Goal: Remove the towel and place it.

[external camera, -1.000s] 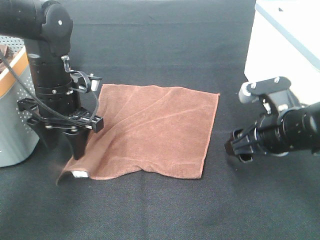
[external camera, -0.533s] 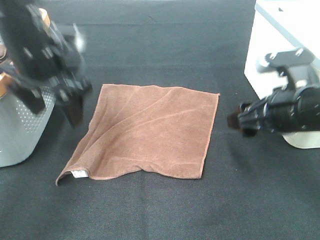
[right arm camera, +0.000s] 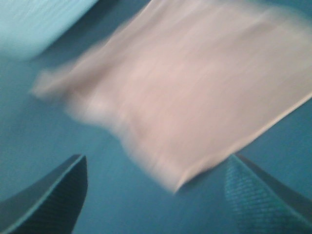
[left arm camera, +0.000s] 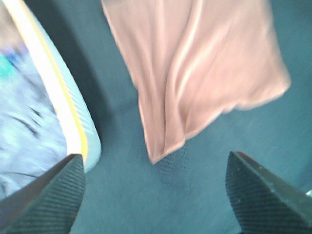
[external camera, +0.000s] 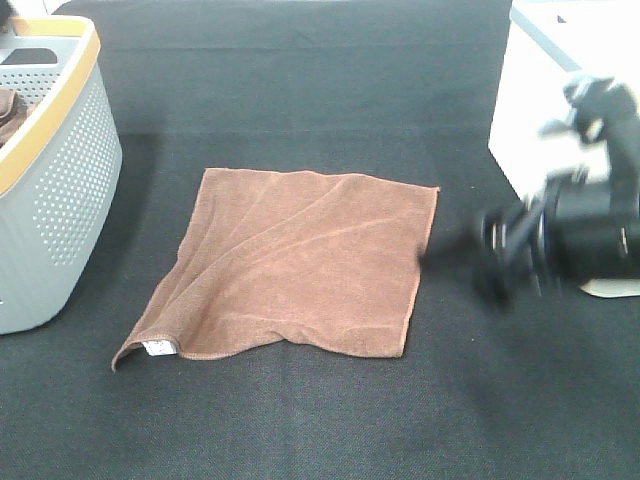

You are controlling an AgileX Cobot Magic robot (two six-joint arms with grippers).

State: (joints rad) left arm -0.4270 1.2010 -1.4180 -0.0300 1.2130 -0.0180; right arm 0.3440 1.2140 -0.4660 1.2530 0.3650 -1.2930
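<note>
Lying flat near the middle of the black-covered counter (external camera: 300,440), the reddish-brown towel (external camera: 300,265) is gripped by nothing, its white tag (external camera: 157,347) turned toward the front edge. The perforated grey basket (external camera: 55,190) is set at the left edge. The right gripper (external camera: 450,248) is blurred beside the towel's right edge, apparently withdrawing. Both grippers' jaws are spread, empty.
</note>
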